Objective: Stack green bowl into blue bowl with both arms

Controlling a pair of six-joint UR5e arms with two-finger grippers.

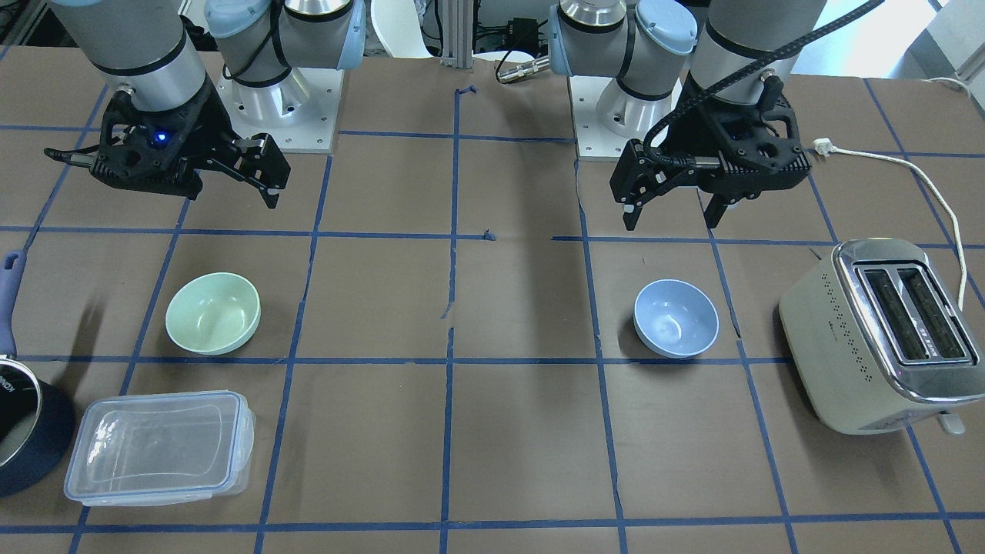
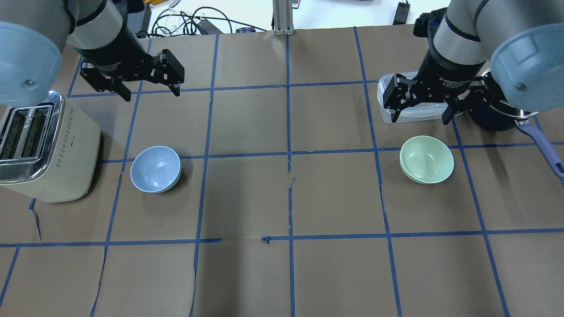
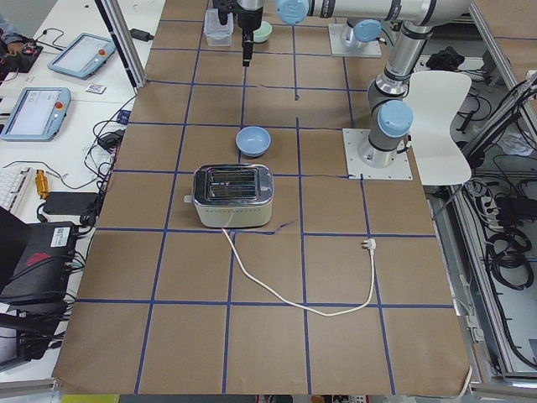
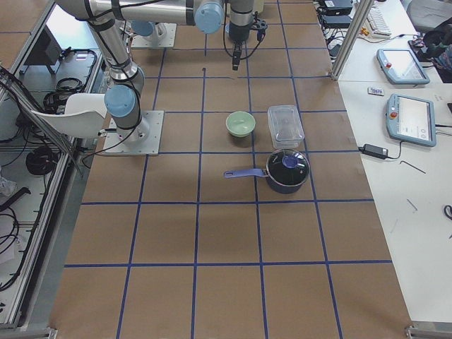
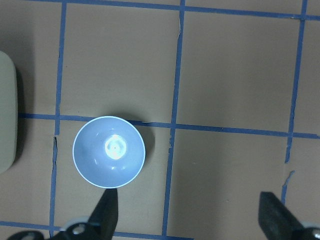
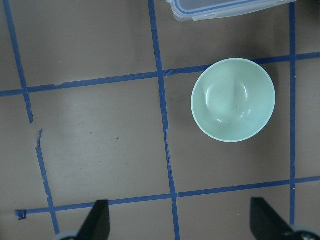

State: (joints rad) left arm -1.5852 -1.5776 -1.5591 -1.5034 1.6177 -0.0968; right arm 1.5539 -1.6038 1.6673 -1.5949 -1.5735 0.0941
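Observation:
The pale green bowl (image 1: 213, 313) stands upright and empty on the brown table, on the robot's right side; it also shows in the overhead view (image 2: 426, 159) and the right wrist view (image 6: 233, 100). The pale blue bowl (image 1: 676, 318) stands upright and empty on the robot's left side, also in the overhead view (image 2: 155, 169) and the left wrist view (image 5: 109, 151). My left gripper (image 2: 152, 93) is open and empty, raised above the table beyond the blue bowl. My right gripper (image 2: 419, 119) is open and empty, raised beyond the green bowl. The two bowls are far apart.
A cream toaster (image 2: 44, 145) stands just outside the blue bowl, its cord (image 1: 923, 185) trailing on the table. A clear lidded container (image 1: 158, 446) and a dark blue saucepan (image 1: 23, 431) stand near the green bowl. Blue tape marks a grid on the table.

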